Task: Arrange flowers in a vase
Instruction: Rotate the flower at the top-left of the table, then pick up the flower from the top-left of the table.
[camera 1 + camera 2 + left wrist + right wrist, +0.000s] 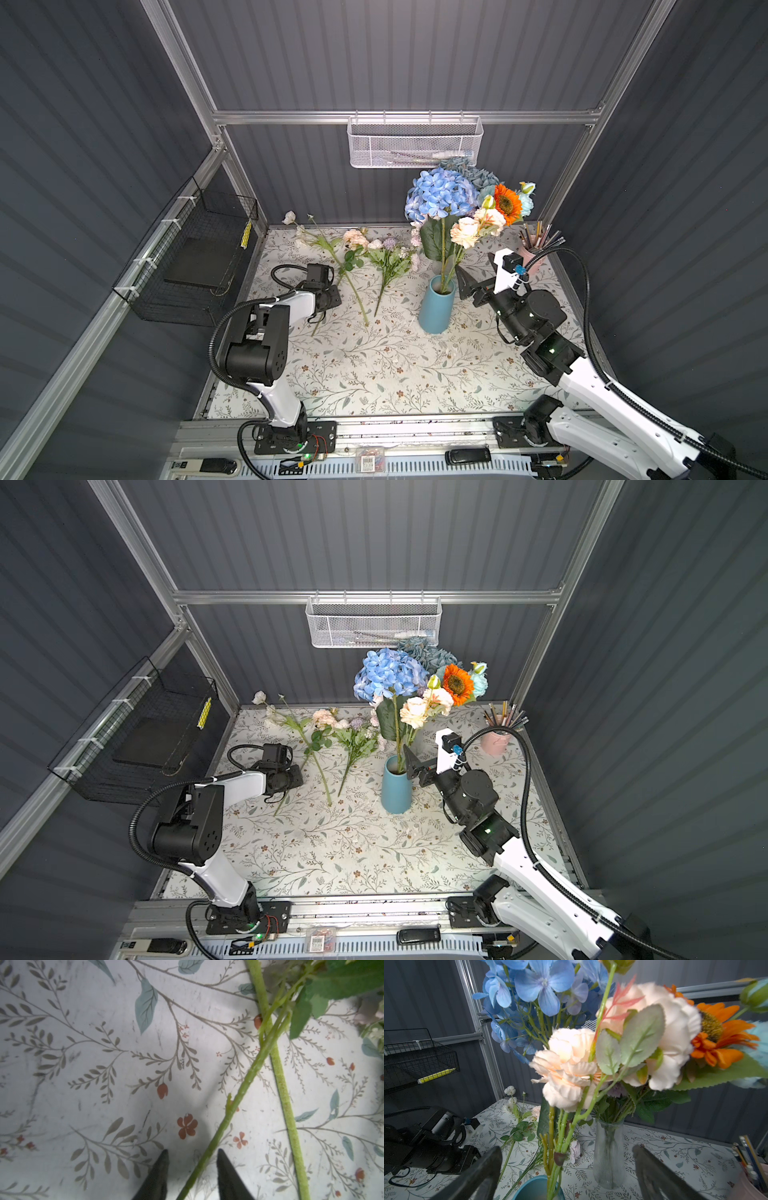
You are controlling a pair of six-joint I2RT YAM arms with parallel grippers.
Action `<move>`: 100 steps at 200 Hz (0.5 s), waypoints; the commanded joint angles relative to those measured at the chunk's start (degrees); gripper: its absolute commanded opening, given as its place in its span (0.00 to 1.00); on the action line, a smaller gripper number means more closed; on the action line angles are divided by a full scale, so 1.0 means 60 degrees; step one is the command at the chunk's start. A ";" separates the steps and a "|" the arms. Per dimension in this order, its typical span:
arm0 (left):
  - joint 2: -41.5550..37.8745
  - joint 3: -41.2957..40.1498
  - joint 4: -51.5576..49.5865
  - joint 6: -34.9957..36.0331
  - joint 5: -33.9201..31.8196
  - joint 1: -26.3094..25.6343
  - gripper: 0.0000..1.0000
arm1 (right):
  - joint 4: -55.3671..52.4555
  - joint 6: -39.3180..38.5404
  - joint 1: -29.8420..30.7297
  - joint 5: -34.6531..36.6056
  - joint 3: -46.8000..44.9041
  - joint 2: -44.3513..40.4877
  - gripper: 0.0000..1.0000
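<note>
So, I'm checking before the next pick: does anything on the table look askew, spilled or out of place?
Nothing is spilled or broken, and the blue vase stands upright. One oddity: two loose stems lie crossed by the left pincer, so lifting one might drag the other.

Pencils stand in a pink cup on the table.

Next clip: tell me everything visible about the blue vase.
The blue vase is a plain, matte, ceramic-looking cylinder, slightly wider at the base, standing upright on the floral-patterned table. Its open mouth holds green stems of the blue hydrangea and cream-peach blooms. The right gripper, jaws open, flanks those stems just above the rim, apparently not touching it.
</note>
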 commanded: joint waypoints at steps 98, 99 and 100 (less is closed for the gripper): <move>0.0776 0.1216 -0.1832 0.0807 -0.0459 -0.0571 0.00 | 0.0326 -0.0274 -0.0026 0.0253 -0.0086 -0.0349 0.99; 0.0770 0.1220 -0.1835 0.0812 -0.0459 -0.0584 0.00 | 0.0326 -0.0267 -0.0026 0.0251 -0.0088 -0.0350 0.99; 0.0774 0.1222 -0.1836 0.0815 -0.0459 -0.0582 0.00 | 0.0326 -0.0271 -0.0026 0.0257 -0.0090 -0.0351 0.99</move>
